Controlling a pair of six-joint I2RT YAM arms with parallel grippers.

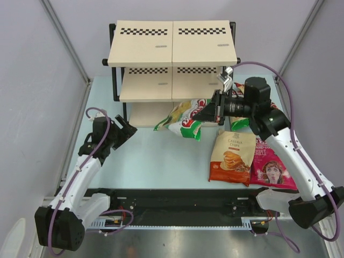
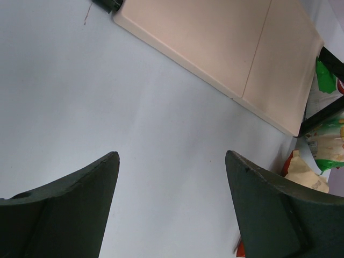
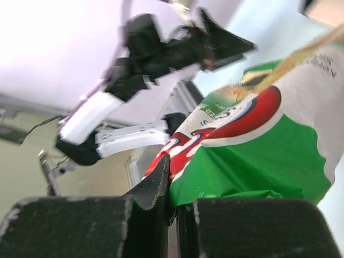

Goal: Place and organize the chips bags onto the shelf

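Observation:
The three-tier shelf (image 1: 172, 48) stands at the back of the table. My right gripper (image 1: 210, 113) is shut on the edge of a green-and-white Chuba bag (image 1: 185, 119) and holds it just in front of the shelf's lower tiers. In the right wrist view the bag (image 3: 258, 156) is pinched between my fingers (image 3: 153, 188). The orange cassava bag (image 1: 232, 157) and the magenta bag (image 1: 273, 166) lie flat at the right front. A green, red and yellow bag (image 1: 260, 144) lies partly under my right arm. My left gripper (image 1: 127, 128) is open and empty, left of the bags, above bare table (image 2: 161, 161).
The shelf's bottom board (image 2: 242, 54) shows in the left wrist view, with bag edges (image 2: 322, 145) beyond its black frame. Grey enclosure walls (image 1: 43, 97) stand on both sides. A black rail (image 1: 177, 201) runs along the table's near edge.

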